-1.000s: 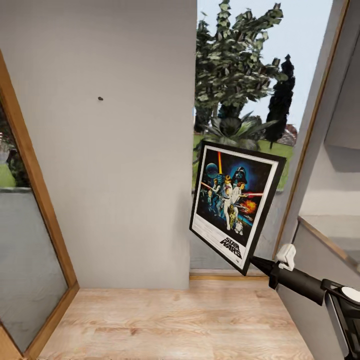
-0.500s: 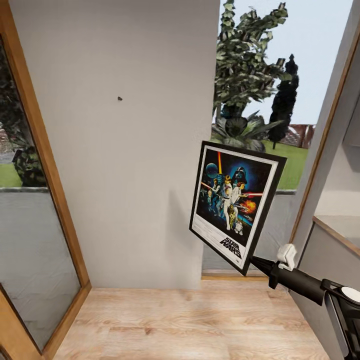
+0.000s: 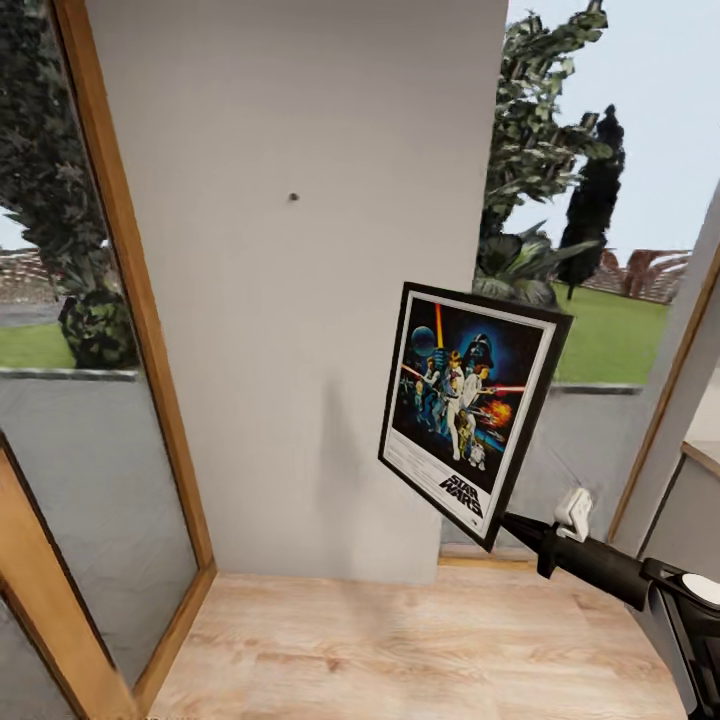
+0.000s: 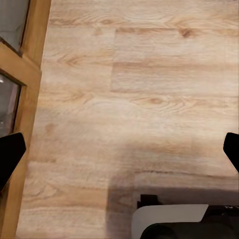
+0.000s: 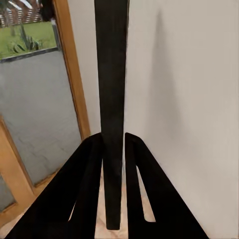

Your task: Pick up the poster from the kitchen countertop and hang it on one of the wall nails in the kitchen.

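Note:
The Star Wars poster (image 3: pixel 466 410) hangs tilted in the air in front of a pale grey wall (image 3: pixel 300 300), held by its lower right corner in my right gripper (image 3: pixel 508 525), which is shut on its black frame. In the right wrist view the frame's edge (image 5: pixel 111 99) runs between the two dark fingers (image 5: pixel 87 189). One wall nail (image 3: pixel 293 196) sticks out of the wall, up and to the left of the poster. My left gripper (image 4: pixel 119 149) is open over the wooden floor, its fingertips (image 4: pixel 10 152) far apart. The kitchen countertop edge (image 3: pixel 702 455) peeks in at far right.
Tall glass panes in wooden frames (image 3: pixel 140 330) flank the wall on the left, and a window (image 3: pixel 600 250) with trees and lawn is on the right. Light wooden floor (image 3: pixel 400 650) lies below. My base (image 4: pixel 174 221) shows near the floor in the left wrist view.
The whole head view has shifted, so the wall and nail now sit further right in the picture. The poster and right arm keep the same place in view.

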Robot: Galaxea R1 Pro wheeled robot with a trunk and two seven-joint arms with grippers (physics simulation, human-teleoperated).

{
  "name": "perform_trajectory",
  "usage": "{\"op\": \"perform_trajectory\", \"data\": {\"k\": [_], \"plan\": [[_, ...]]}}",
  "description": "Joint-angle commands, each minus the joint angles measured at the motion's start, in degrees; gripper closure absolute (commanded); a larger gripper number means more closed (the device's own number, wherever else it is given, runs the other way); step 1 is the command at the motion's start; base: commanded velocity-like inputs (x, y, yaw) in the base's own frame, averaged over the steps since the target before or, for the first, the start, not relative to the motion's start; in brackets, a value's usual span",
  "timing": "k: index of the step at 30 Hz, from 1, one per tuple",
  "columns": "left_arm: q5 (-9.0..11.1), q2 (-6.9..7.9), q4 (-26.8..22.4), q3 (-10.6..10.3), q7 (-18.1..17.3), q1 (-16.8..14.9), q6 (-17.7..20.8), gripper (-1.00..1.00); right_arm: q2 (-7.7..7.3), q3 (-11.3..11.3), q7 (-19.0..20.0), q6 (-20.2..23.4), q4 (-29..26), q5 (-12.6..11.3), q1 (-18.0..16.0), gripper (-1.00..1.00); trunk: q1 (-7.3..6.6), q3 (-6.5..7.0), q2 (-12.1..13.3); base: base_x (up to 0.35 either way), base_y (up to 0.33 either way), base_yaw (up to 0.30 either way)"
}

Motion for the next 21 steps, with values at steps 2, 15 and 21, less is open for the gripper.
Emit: {"op": "perform_trajectory", "data": {"k": [2,15,21], "plan": [[0.0,0.0,0.0,0.0,0.0,0.0,-0.2,-1.0,0.03,-0.1,0.4,0.6,-0.1,0.0,0.0,1.0,0.03,0.0,0.0,0.145,0.324,0.23],[0.0,0.08,0.0,0.1,-0.1,0.0,-0.2,-1.0,0.04,-0.1,0.4,0.7,0.0,0.0,0.0,1.0,0.03,0.0,0.0,0.199,0.306,0.03],[0.0,0.08,0.0,0.1,-0.1,0.0,-0.2,-1.0,0.0,-0.1,0.5,0.8,0.0,0.0,0.0,1.0,0.03,0.15,0.0,0.25,0.254,-0.173]]}}
